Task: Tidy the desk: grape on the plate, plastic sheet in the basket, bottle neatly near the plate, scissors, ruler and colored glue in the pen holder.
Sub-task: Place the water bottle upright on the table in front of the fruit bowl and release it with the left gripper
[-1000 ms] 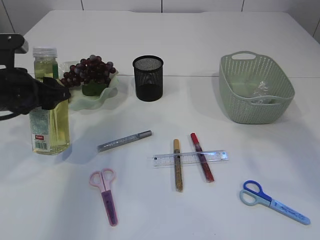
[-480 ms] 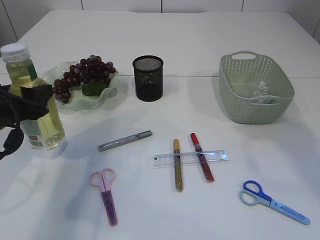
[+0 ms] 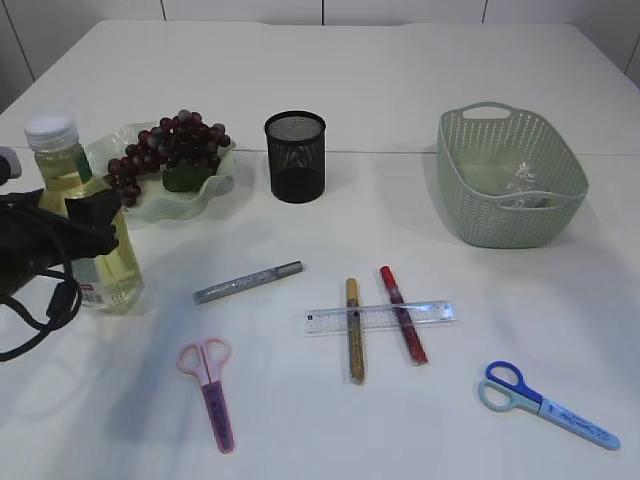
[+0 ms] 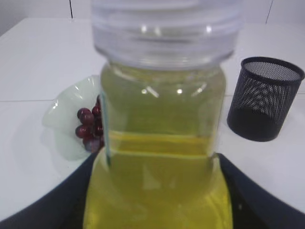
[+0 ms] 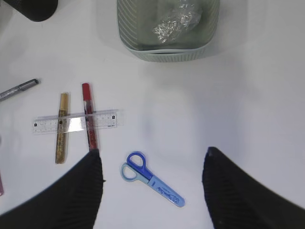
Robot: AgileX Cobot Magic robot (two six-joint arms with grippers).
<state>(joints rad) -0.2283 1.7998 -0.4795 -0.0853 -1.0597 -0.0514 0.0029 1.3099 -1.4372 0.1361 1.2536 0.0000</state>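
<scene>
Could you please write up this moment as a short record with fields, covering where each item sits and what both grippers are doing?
bottle: upright, gripped by left gripper, beside the plate
grapes: on the plate
pen holder: upright, nothing sticking out of it
basket: holds the crumpled plastic sheet
ruler: lying across two glue pens
third glue pen: alone on the table
scissors: pink pair, blue pair, both on the table
right gripper: open, empty, above the blue pair

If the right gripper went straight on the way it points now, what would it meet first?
Judging by the right wrist view, the right gripper is open and points down at bare table. The blue scissors lie just left of that line, so they might be touched; depth is unclear.
</scene>
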